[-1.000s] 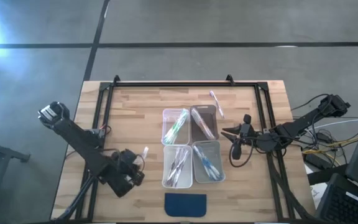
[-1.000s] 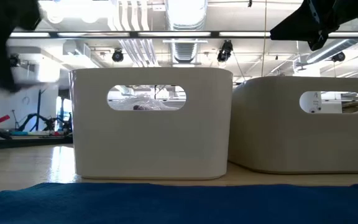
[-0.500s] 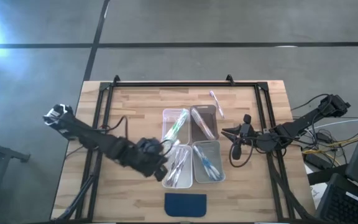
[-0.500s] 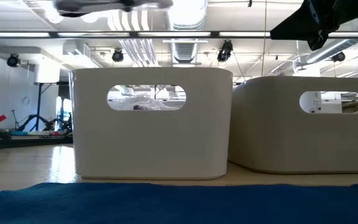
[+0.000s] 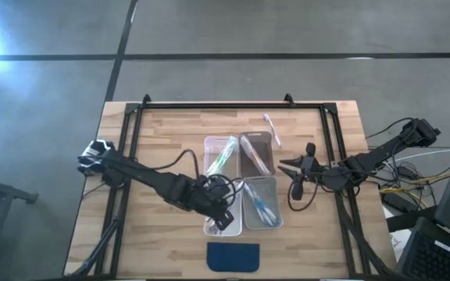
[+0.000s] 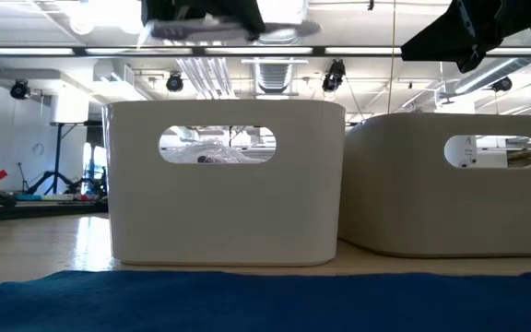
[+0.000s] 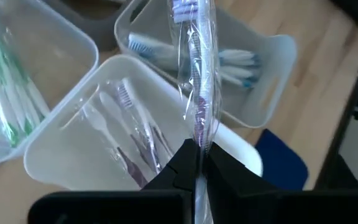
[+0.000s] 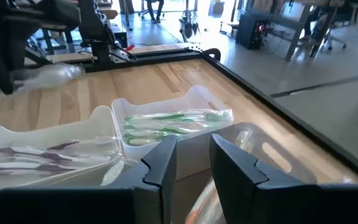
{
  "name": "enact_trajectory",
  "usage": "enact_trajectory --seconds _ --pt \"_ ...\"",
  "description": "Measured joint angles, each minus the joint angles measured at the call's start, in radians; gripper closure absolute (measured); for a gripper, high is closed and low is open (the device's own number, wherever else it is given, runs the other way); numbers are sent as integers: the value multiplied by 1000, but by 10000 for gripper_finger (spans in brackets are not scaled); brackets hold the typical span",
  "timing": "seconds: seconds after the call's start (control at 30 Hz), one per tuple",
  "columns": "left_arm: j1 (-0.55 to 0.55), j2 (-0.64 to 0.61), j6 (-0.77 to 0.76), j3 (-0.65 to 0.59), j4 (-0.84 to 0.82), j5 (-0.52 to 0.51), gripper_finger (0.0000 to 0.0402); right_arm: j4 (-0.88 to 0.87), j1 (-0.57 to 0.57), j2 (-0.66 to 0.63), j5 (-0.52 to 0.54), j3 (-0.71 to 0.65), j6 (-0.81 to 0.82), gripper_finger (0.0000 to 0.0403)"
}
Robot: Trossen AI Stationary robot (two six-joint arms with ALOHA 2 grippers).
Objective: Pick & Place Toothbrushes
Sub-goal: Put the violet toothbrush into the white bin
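Note:
Four clear bins stand in a block mid-table. The far-left one (image 5: 219, 156) holds green toothbrushes, the far-right one (image 5: 256, 152) pinkish ones, the near-left one (image 7: 104, 134) purple ones and the near-right one (image 7: 229, 62) blue ones. One pink toothbrush (image 5: 272, 129) lies alone on the table beyond the bins. My left gripper (image 7: 197, 163) hovers above the near-left bin (image 5: 223, 212), shut on a wrapped purple toothbrush (image 7: 194, 68). My right gripper (image 8: 194, 165) waits open to the right of the bins (image 5: 295, 178). My left gripper pinches the wrapped purple toothbrush between its two fingers at the handle end (image 7: 199, 140). The brush runs on past the fingertips, along the fingers, with its bristle head (image 7: 184, 9) farthest from them. It is lifted clear, above the near-left bin.
A dark blue pad (image 5: 233, 256) lies at the table's near edge in front of the bins and fills the bottom of the low view (image 6: 265, 300). A black frame rail (image 5: 217, 104) runs along the far edge and down both sides. Bare wood (image 5: 162, 140) lies left of the bins.
My left arm has swung from the table's near-left part toward the right, carrying the wrapped toothbrush, and now stands above the near-left bin. Its gripper stayed shut on the brush throughout. The right arm kept still.

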Motion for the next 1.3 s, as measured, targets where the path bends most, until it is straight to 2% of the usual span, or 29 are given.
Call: enact_trajectory --seconds 0.23,0.47,0.7,1.0,1.3 --pt "4 70 -113 -25 3 -3 382 -15 0 -19 -3 35 -92 301" --pt "22 107 -204 -23 39 0 380 -258 0 -100 -4 89 -65 326" --pt "43 106 -279 -23 38 -2 383 -369 0 -187 -4 83 -71 351" --pt "46 106 -323 -37 44 4 383 -418 0 -240 1 77 -70 364" --pt "45 171 -299 -58 58 95 382 -417 0 -243 2 76 -62 347"
